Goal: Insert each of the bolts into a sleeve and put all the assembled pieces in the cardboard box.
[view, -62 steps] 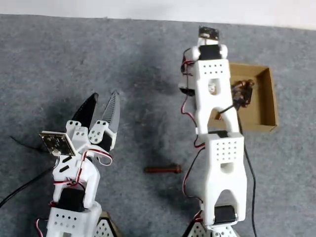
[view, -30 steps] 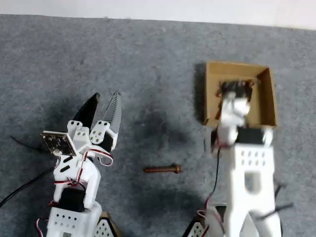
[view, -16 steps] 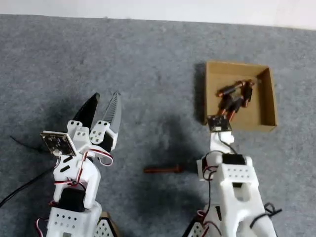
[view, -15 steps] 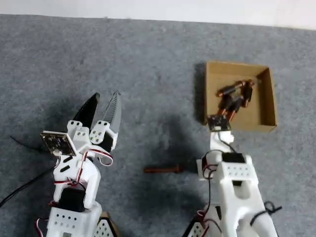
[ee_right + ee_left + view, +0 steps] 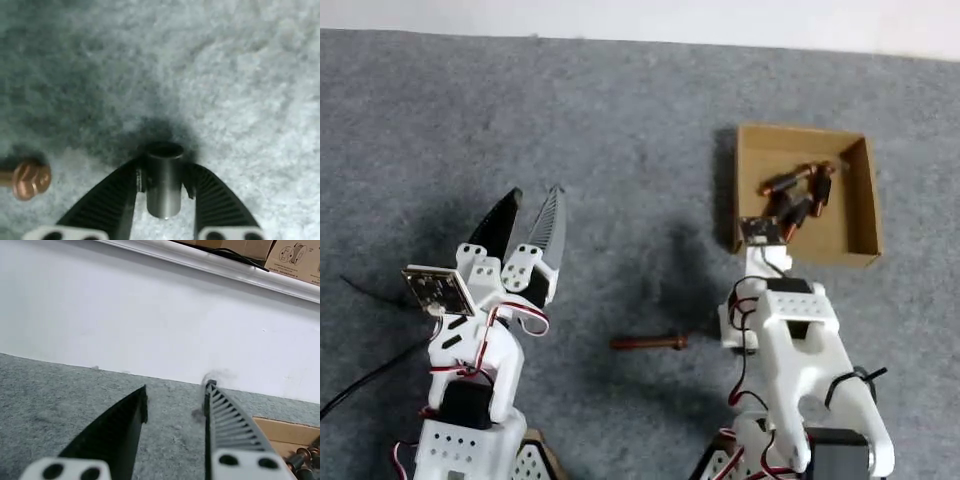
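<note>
The right end effector point(image 5: 164, 178) is part open around a dark sleeve point(image 5: 164, 196) standing upright on the grey table point(image 5: 620, 130), with a loose bolt point(image 5: 27, 178) lying nearby, while the left end effector point(image 5: 176, 389) hangs spread wide, well apart from the cardboard box point(image 5: 801, 131) holding assembled pieces point(image 5: 792, 196).

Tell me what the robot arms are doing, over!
Left gripper open, empty. Right gripper part open around sleeve. One bolt lying loose beside it. Cardboard box holds finished pieces.
</note>
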